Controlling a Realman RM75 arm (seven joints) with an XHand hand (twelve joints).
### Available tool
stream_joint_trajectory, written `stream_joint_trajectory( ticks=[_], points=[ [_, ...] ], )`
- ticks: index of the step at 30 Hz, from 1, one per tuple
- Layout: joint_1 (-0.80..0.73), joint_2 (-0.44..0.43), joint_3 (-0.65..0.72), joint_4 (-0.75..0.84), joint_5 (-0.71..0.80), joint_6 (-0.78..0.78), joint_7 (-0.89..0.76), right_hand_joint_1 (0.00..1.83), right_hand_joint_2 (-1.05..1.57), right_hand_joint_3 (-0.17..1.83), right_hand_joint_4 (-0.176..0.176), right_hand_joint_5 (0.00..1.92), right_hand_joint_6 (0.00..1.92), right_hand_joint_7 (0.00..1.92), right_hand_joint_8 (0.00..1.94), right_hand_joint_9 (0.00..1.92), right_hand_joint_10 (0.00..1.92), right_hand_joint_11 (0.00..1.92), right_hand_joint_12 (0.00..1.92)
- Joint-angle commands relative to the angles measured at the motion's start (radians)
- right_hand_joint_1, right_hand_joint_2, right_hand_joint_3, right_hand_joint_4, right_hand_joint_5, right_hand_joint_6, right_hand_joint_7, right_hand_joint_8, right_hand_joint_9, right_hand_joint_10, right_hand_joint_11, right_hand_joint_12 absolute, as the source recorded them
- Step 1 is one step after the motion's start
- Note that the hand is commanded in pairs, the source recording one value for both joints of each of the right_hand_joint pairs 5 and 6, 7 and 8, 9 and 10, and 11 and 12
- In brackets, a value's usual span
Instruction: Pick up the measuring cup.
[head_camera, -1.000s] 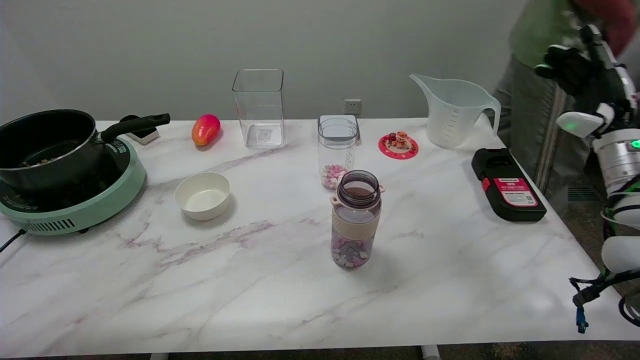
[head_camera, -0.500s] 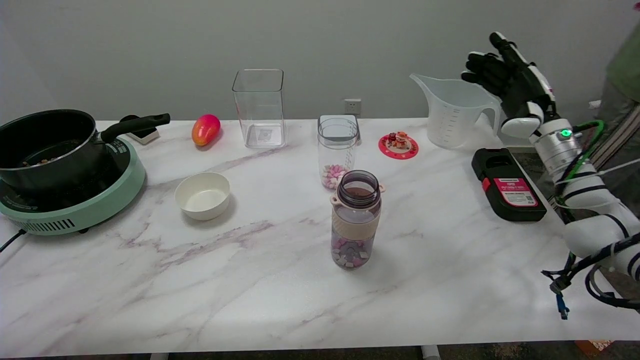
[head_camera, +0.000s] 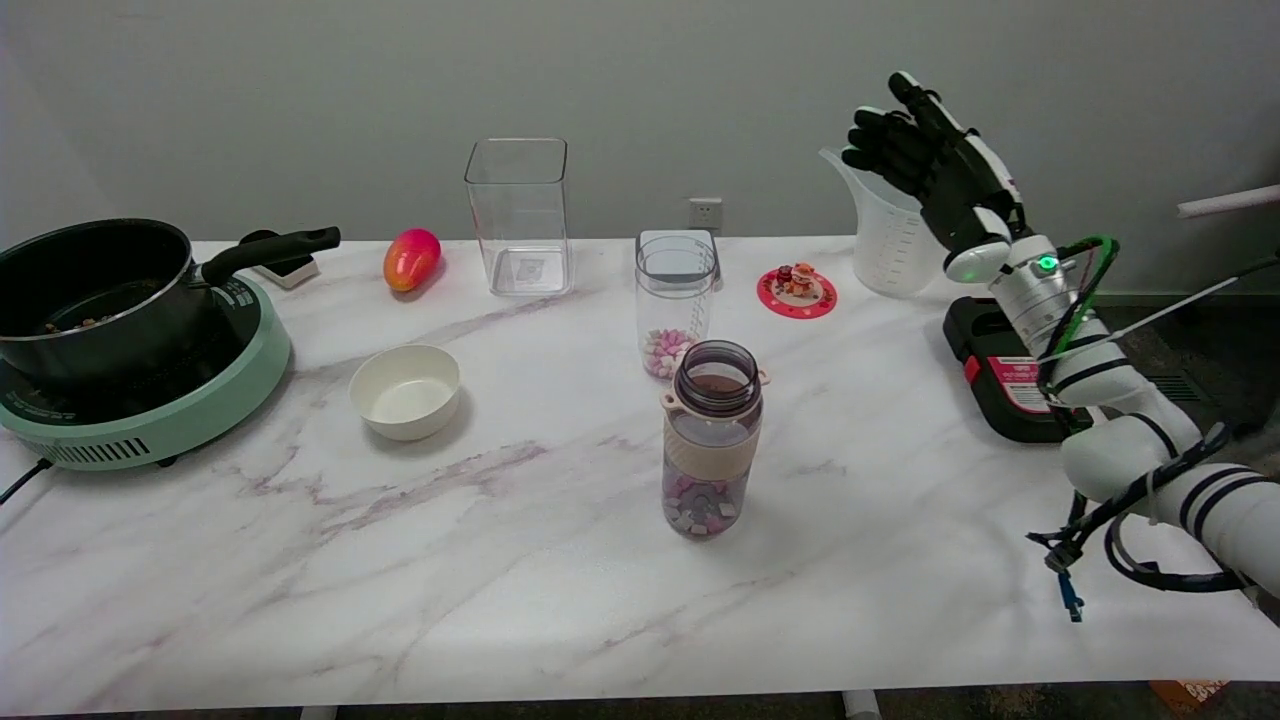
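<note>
— Where was the cup when you looked?

— The translucent plastic measuring cup (head_camera: 888, 250) stood upright at the far right of the white marble-patterned surface (head_camera: 520, 560), close to the wall, spout towards the left. My black-and-white right hand (head_camera: 935, 165) was raised in front of its upper right part, so I could not see the handle.

— Was the hand holding it?

— No. From my screen the fingers were spread and loosely curved, with nothing in them. The hand overlapped the cup's rim in the picture, but I could not tell whether it touched.

— What lay near it?

— A black box with a red-and-white label (head_camera: 1000, 375) sat just in front of the cup, partly under my forearm. To the left of the cup was a small red round coaster with a little figure on it (head_camera: 797, 290), then a clear round jar holding pastel sweets (head_camera: 675, 300). Nearer to me stood an open, lidless bottle with a beige band (head_camera: 712, 438), also with coloured pieces at the bottom.

— And the far side?

— A tall clear square container (head_camera: 518, 215), a red-orange mango-shaped thing (head_camera: 411, 258), a white bowl (head_camera: 405, 390), and a black saucepan (head_camera: 95, 290) on a pale green hob (head_camera: 150, 420).
</note>
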Motion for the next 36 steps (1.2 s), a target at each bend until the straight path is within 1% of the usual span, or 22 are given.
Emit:
stream_joint_trajectory(
  ticks=[1, 4, 9, 21, 27, 30, 32, 36],
  points=[
    [0.188, -0.15, -0.115, -0.142, -0.142, 0.003, 0.03, 1.23, -1.05, 1.13, 0.0, 0.07, 0.07, 0.39, 0.39, 0.39, 0.39, 0.45, 0.45],
    [0.215, -0.172, -0.118, -0.182, -0.197, -0.002, 0.031, 1.23, -1.05, 1.14, 0.0, 0.07, 0.07, 0.39, 0.39, 0.38, 0.38, 0.44, 0.44],
    [0.254, -0.19, -0.178, -0.22, -0.192, -0.007, 0.031, 1.25, -1.05, 1.12, 0.0, 0.07, 0.07, 0.41, 0.41, 0.37, 0.37, 0.44, 0.44],
    [0.279, -0.257, -0.23, -0.298, -0.207, -0.012, 0.016, 1.24, -1.05, 1.12, 0.0, 0.07, 0.07, 0.39, 0.39, 0.36, 0.36, 0.44, 0.44],
    [0.296, -0.317, -0.224, -0.386, -0.202, -0.031, -0.051, 1.25, -1.05, 1.1, 0.0, 0.07, 0.07, 0.41, 0.41, 0.35, 0.35, 0.41, 0.41],
    [0.294, -0.333, -0.22, -0.402, -0.202, -0.052, -0.086, 1.28, -1.05, 1.05, 0.0, 0.07, 0.07, 0.43, 0.43, 0.36, 0.36, 0.41, 0.41],
    [0.294, -0.337, -0.217, -0.41, -0.202, -0.055, -0.119, 1.31, -0.93, 0.99, 0.0, 0.06, 0.06, 0.48, 0.48, 0.42, 0.42, 0.42, 0.42],
    [0.286, -0.343, -0.201, -0.417, -0.202, -0.056, -0.147, 1.33, -0.85, 0.94, 0.0, 0.07, 0.07, 0.53, 0.53, 0.48, 0.48, 0.45, 0.45]
  ],
)
